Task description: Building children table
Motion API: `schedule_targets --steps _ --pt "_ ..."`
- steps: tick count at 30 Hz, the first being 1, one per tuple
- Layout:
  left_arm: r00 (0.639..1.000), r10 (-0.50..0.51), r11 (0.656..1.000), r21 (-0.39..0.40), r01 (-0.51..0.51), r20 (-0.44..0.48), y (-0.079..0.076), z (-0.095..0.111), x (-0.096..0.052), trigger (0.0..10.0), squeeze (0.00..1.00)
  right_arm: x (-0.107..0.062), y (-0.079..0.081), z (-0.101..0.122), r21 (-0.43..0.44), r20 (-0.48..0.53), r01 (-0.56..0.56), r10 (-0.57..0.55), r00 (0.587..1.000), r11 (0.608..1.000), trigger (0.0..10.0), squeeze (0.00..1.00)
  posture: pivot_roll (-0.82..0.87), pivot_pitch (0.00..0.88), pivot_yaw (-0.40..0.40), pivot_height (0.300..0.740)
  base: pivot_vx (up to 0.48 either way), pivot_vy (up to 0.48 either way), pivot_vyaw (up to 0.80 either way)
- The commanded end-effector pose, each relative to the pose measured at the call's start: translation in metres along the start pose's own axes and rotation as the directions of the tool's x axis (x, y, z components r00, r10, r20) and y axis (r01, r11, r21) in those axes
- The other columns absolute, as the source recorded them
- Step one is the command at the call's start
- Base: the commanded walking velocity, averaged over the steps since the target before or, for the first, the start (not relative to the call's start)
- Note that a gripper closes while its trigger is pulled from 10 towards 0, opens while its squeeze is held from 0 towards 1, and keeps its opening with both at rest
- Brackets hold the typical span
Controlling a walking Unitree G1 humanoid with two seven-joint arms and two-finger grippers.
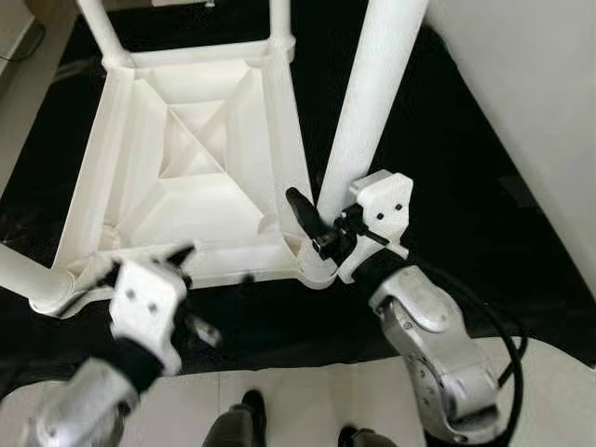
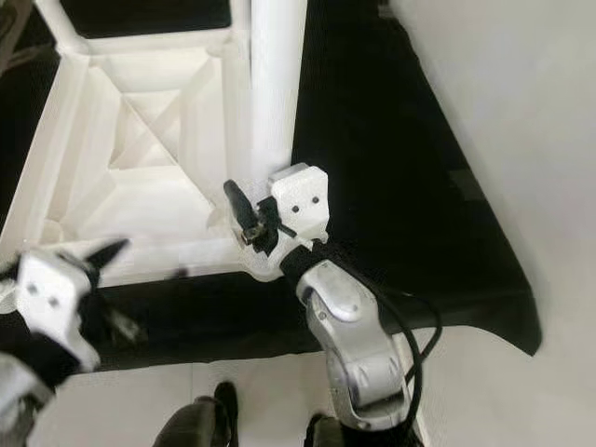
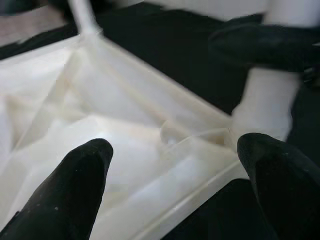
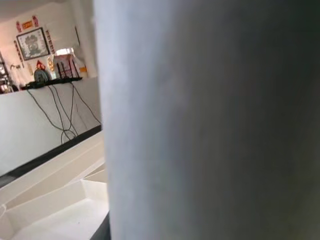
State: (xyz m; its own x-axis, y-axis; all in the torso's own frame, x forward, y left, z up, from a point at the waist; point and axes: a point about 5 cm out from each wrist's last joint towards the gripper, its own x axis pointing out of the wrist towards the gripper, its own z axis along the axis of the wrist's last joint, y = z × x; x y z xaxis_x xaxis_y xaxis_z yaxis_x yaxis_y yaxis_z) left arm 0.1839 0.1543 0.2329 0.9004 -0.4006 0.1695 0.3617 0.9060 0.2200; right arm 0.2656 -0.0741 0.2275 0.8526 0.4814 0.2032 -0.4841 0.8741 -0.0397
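A white plastic children's table (image 1: 200,247) lies upside down on a black mat, its ribbed underside facing up. A thick white leg (image 1: 368,102) stands in the near right corner socket. My right gripper (image 1: 326,209) is at the base of that leg, one black finger (image 1: 303,212) on its left side and the leg between the fingers; this leg (image 4: 210,120) looms very close in the right wrist view. My left gripper (image 1: 205,294) hangs open just above the table's near rim (image 3: 190,200), its two fingers wide apart with nothing between them.
More legs stand at the far left corner (image 1: 101,28), the far right corner (image 1: 279,19) and the near left corner (image 1: 23,270). The black mat (image 1: 447,186) ends at white floor near my feet (image 1: 242,419). A pale wall (image 1: 521,74) runs along the right.
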Motion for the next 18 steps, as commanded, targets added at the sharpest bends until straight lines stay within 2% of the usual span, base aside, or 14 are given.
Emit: schedule_targets --steps 1,4,6,9,16,18 --pt "1.0 -0.021 1.0 0.001 0.021 -0.003 0.004 0.002 0.003 10.0 0.0 -0.004 -0.003 -0.034 0.057 -0.154 0.019 -0.01 0.988 0.998 10.0 0.0 0.11 0.228 0.027 0.74 0.0 0.0 0.0" --pt "0.981 -0.127 0.987 -0.08 0.14 0.148 0.006 0.03 0.026 10.0 0.0 0.0 0.003 -0.034 0.063 -0.12 -0.007 0.015 0.993 0.998 10.0 0.0 0.1 0.196 0.04 0.74 0.0 0.0 0.0" --pt "0.971 -0.157 0.979 -0.104 0.177 0.179 0.004 0.035 0.03 10.0 0.0 0.001 0.005 -0.034 0.063 -0.117 -0.011 0.018 0.993 0.998 10.0 0.0 0.1 0.196 0.04 0.74 0.0 0.0 0.0" --pt "0.926 -0.276 0.938 -0.138 0.317 0.257 0.002 0.052 0.041 10.0 0.0 0.003 0.012 -0.032 0.067 -0.085 -0.048 0.054 0.995 0.997 10.0 0.0 0.1 0.173 0.054 0.74 0.0 0.0 0.0" --pt "0.886 -0.377 0.901 -0.113 0.418 0.271 0.005 0.065 0.052 10.0 0.0 0.005 0.025 -0.028 0.031 -0.036 -0.145 0.146 0.989 0.989 10.0 0.0 0.1 0.161 0.065 0.74 0.0 0.0 0.0" --pt "0.848 -0.463 0.866 -0.074 0.495 0.258 0.008 0.073 0.063 10.0 0.0 0.008 0.037 -0.027 -0.004 -0.013 -0.236 0.236 0.972 0.972 10.0 0.0 0.1 0.141 0.073 0.74 0.0 0.0 0.0"
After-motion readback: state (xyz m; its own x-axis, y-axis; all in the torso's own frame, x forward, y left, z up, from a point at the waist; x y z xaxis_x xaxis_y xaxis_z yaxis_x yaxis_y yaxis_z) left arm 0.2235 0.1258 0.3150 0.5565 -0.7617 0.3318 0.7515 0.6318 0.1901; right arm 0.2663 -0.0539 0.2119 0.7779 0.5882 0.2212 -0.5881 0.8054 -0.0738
